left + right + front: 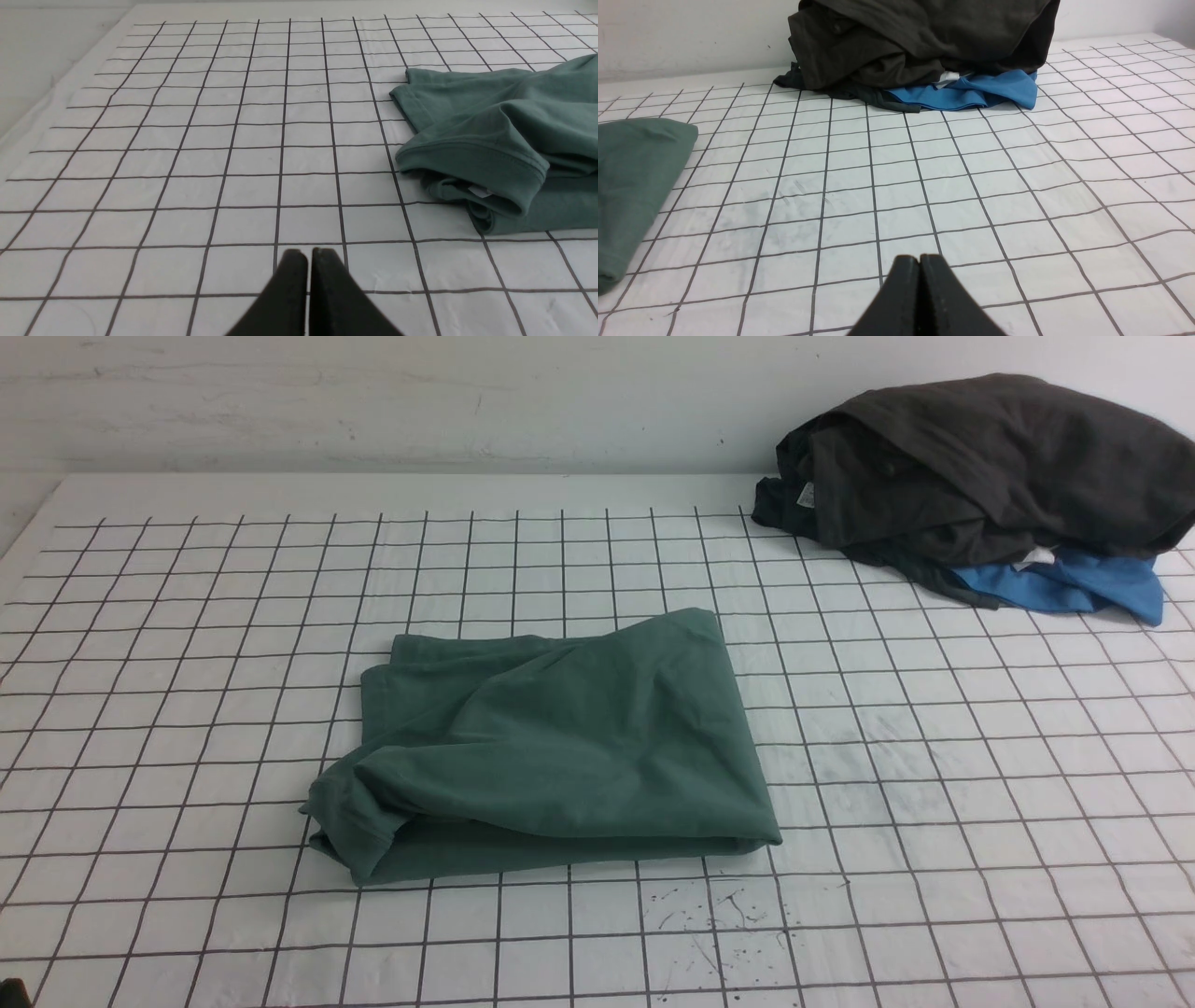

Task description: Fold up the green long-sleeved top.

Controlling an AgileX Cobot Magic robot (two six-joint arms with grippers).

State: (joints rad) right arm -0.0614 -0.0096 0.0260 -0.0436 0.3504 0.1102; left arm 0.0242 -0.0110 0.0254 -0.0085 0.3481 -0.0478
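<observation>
Lying folded, green top [560, 737], grippers only in wrist views, left gripper [308, 254] + right gripper [919, 260] pressed together.

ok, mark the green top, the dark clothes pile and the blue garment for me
green long-sleeved top [560, 737], front view, middle of the folded upper layer
dark clothes pile [990, 467], front view, top of the heap
blue garment [1074, 583], front view, part sticking out under the pile

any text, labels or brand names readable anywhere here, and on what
No text can be read in any view.
Small white tag on the dark garment pile: print too small and blurred to read.
White label tucked inside the fold of the green long-sleeved top: no print legible.
Gridded table cover: lines only, no numbers.
</observation>
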